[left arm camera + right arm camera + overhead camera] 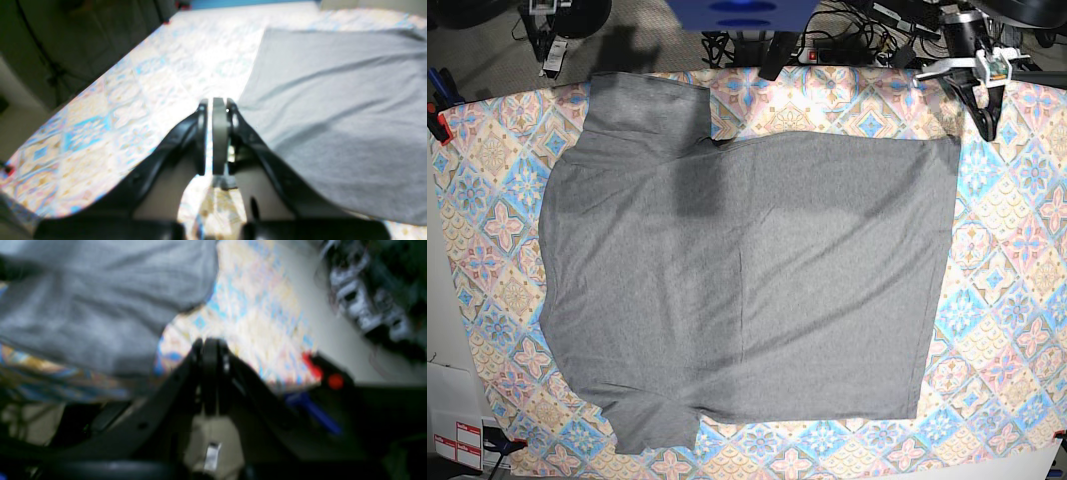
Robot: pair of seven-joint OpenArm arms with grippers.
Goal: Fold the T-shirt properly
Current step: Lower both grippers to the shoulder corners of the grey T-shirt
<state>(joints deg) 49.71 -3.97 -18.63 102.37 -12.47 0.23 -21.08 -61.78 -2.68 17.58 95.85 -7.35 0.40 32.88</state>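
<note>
**patchwork_pete:** Since the T-shirt (pixel 747 290) is what matters, it's lying flat across the middle of the surface, sleeves at roughly 11 and 7 o'clock in the base view, straight hem edge facing 3 o'clock. A few soft wrinkles, nothing folded over.

**grey_jersey:** And under it?

**patchwork_pete:** That colourful diamond-and-flower tablecloth (pixel 1012 250), showing all round the shirt.

**grey_jersey:** Arms?

**patchwork_pete:** Left gripper (pixel 213 104) hangs just beside the shirt's edge in its wrist view, jaws a sliver apart with bright cloth showing through, nothing between them. Up at 2 o'clock in the base view. Right gripper (pixel 209 343) is blurry, jaws pressed together, empty, the shirt off at its 10 o'clock.
</note>
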